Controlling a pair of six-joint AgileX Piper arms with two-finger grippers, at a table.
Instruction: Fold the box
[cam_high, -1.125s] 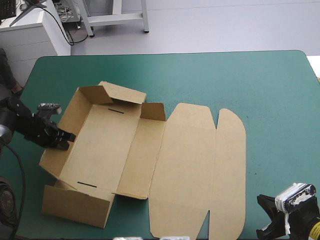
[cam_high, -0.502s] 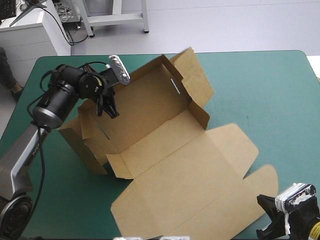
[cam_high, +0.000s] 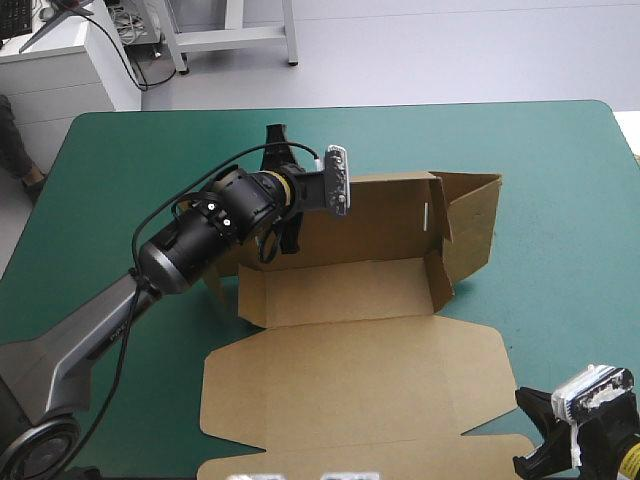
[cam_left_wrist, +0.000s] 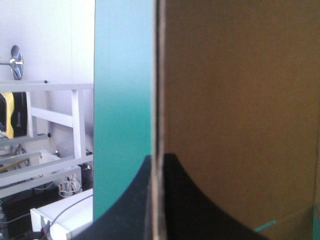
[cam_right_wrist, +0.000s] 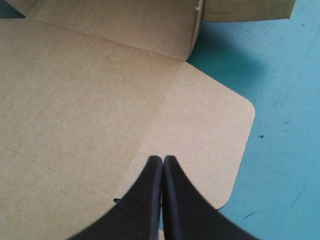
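The brown box (cam_high: 350, 345) lies near the table's middle. Its long wall and right end wall stand raised, and its lid lies flat toward the front edge. My left gripper (cam_high: 288, 240) is shut on the raised long wall near its left end. In the left wrist view the board's edge (cam_left_wrist: 158, 75) runs straight between the black fingers (cam_left_wrist: 125, 200), with the wall's face (cam_left_wrist: 235, 100) on one side. My right gripper (cam_high: 532, 440) sits at the front right corner. Its fingers (cam_right_wrist: 162, 165) are shut and empty, well above the lid's rounded flap (cam_right_wrist: 200, 130).
Teal-green cover (cam_high: 550, 180) shows to the right of the box and along the far edge. My left arm (cam_high: 120, 310) reaches across the table's left half, from the front left corner to the box.
My left gripper has swung from the table's left side to the middle, dragging and turning the box with it. The lid now points to the front edge. The right arm has stayed still.
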